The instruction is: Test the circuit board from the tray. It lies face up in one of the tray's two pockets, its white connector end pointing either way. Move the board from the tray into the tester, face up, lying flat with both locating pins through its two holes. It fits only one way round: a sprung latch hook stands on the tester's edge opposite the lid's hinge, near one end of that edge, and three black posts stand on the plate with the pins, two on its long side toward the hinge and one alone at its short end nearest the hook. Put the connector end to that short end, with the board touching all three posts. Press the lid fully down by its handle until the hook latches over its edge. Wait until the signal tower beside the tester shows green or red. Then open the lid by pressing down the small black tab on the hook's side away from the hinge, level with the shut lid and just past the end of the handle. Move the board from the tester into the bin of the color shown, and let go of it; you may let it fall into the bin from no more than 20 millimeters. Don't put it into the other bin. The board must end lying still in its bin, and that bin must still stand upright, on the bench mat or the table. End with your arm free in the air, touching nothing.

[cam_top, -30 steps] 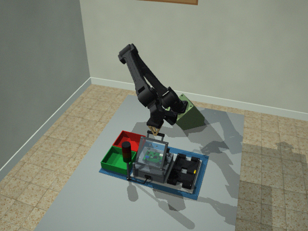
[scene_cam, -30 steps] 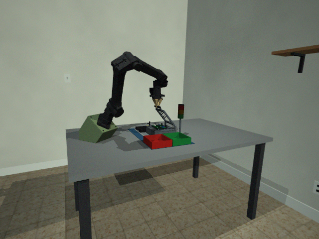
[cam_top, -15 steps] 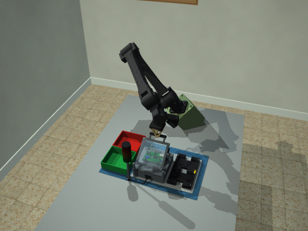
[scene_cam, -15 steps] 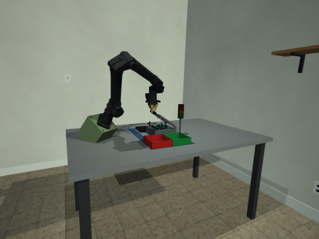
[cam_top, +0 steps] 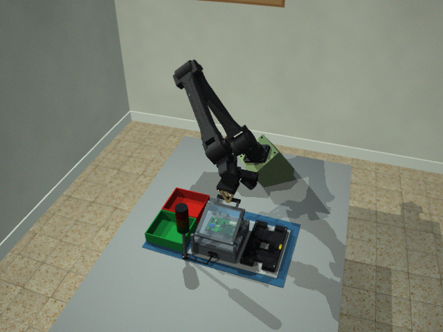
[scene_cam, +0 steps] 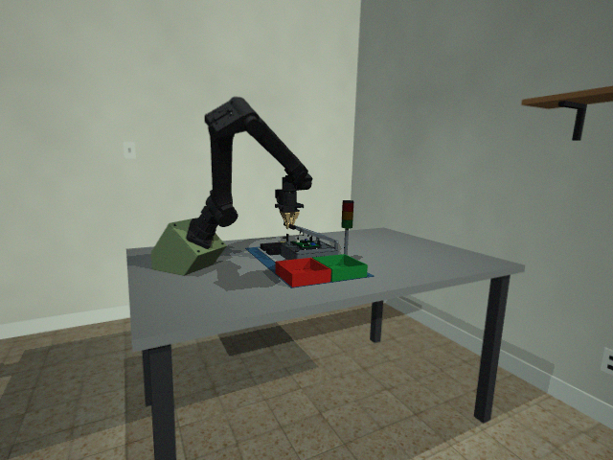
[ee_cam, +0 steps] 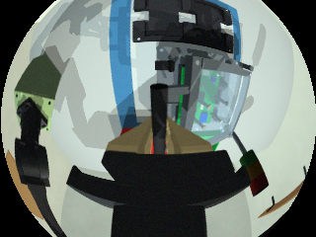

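The green circuit board [cam_top: 220, 223] lies in the tester [cam_top: 218, 236] under the clear lid [cam_top: 222, 222]. The lid slopes low over the board, its handle end still raised. My gripper [cam_top: 226, 196] is shut on the lid's black handle [cam_top: 228, 200] at the edge far from the hinge. It also shows in the exterior view [scene_cam: 289, 222], with the lid [scene_cam: 316, 234] slanting down from it. In the wrist view the handle [ee_cam: 158, 115] sticks up between the fingers, with the lid and board [ee_cam: 212, 102] beyond. The signal tower [cam_top: 181, 228] stands beside the tester; no lamp looks lit.
The red bin [cam_top: 185, 203] and the green bin [cam_top: 169, 228] stand side by side left of the tester on the blue mat. The black tray [cam_top: 265, 245] lies right of the tester. The arm's green base [cam_top: 267, 162] stands behind.
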`<state>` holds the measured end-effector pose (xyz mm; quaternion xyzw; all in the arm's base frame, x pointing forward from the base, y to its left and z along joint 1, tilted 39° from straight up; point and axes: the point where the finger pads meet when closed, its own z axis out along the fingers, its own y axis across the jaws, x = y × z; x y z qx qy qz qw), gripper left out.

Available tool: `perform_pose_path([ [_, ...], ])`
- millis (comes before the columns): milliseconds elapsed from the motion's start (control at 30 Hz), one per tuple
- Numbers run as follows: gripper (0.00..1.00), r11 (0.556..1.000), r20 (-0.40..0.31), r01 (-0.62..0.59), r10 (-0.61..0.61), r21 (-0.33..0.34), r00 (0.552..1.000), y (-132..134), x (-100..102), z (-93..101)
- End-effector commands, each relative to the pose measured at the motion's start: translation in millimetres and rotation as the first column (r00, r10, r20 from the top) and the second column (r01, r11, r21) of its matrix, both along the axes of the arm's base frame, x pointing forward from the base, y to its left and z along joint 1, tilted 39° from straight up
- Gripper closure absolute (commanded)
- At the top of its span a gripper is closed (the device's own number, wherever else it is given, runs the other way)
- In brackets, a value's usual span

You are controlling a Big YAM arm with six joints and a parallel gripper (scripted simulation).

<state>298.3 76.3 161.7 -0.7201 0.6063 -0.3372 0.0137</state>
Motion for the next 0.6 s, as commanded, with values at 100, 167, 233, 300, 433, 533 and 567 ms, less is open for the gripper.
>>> perform_pose_path([
  [100,1.00,1.000,-0.023,0.013,-0.014,-0.011,1.000,-12,7,-18.3],
  [167,1.00,1.000,-0.023,0.013,-0.014,-0.011,1.000,-14,9,-22.0],
  [233,1.00,1.000,-0.023,0.013,-0.014,-0.011,1.000,-16,10,-25.4],
  [300,1.00,1.000,-0.023,0.013,-0.014,-0.012,1.000,-17,11,-28.5],
  [433,1.00,1.000,-0.022,0.014,-0.014,-0.013,1.000,-20,13,-33.8],
  [533,1.00,1.000,-0.022,0.014,-0.014,-0.014,1.000,-22,15,-37.3],
  [567,1.00,1.000,-0.022,0.014,-0.014,-0.014,1.000,-22,15,-37.3],
])
